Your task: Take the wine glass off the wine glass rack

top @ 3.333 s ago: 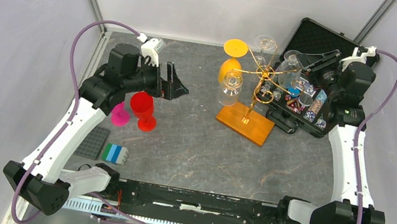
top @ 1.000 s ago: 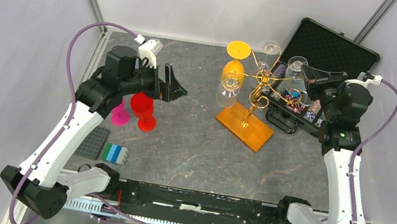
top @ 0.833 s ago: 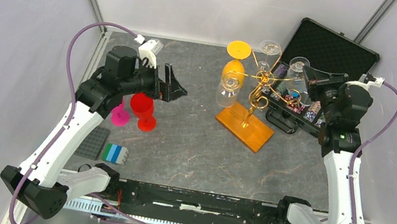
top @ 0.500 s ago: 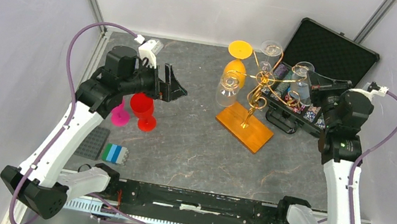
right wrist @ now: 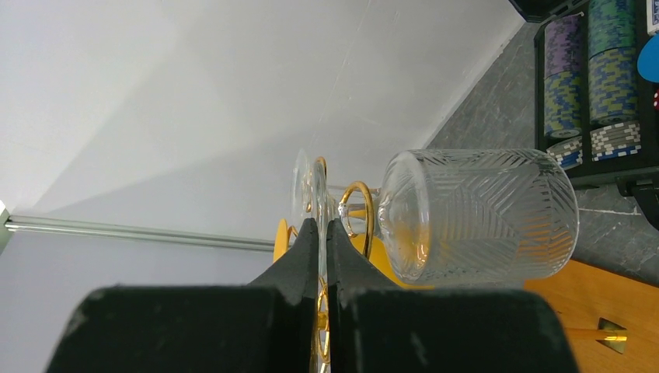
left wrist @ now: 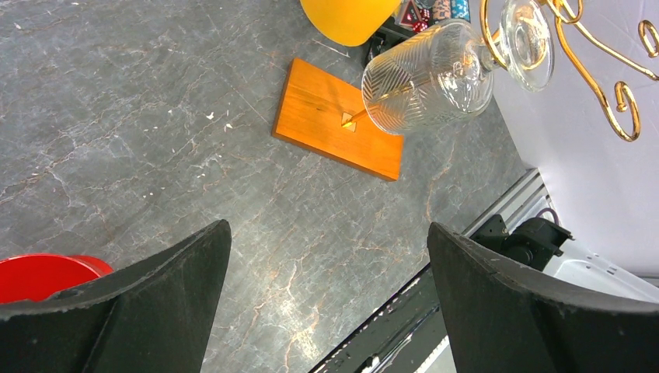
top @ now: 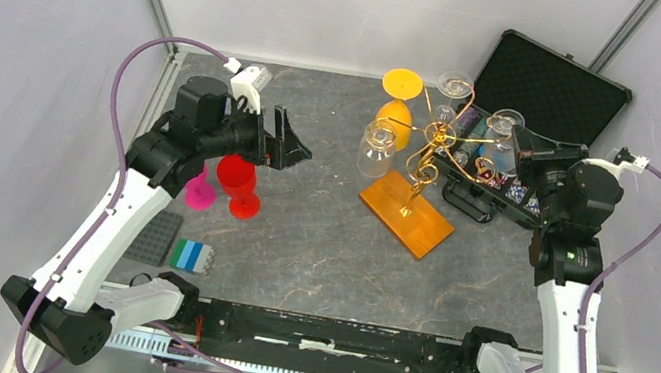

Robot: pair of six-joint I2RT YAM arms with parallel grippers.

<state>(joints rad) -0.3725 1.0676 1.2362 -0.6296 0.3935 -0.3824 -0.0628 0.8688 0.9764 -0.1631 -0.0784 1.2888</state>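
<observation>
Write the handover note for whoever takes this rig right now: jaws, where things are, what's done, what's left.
Right gripper: jaws shut on the foot of a clear wine glass, at the right side of the wine glass rack, toward the black case.
Left gripper: jaws open, empty, above the table near the red glass.
Rack: upright mid-table, with an orange glass hanging on it.
Done: glass gripped.
Left: a gold curl shows around its stem, so it likely needs sliding clear.

glossy gold wire wine glass rack (top: pixel 428 162), smooth wood base (top: pixel 421 224), clear patterned wine glass (right wrist: pixel 482 214).
</observation>
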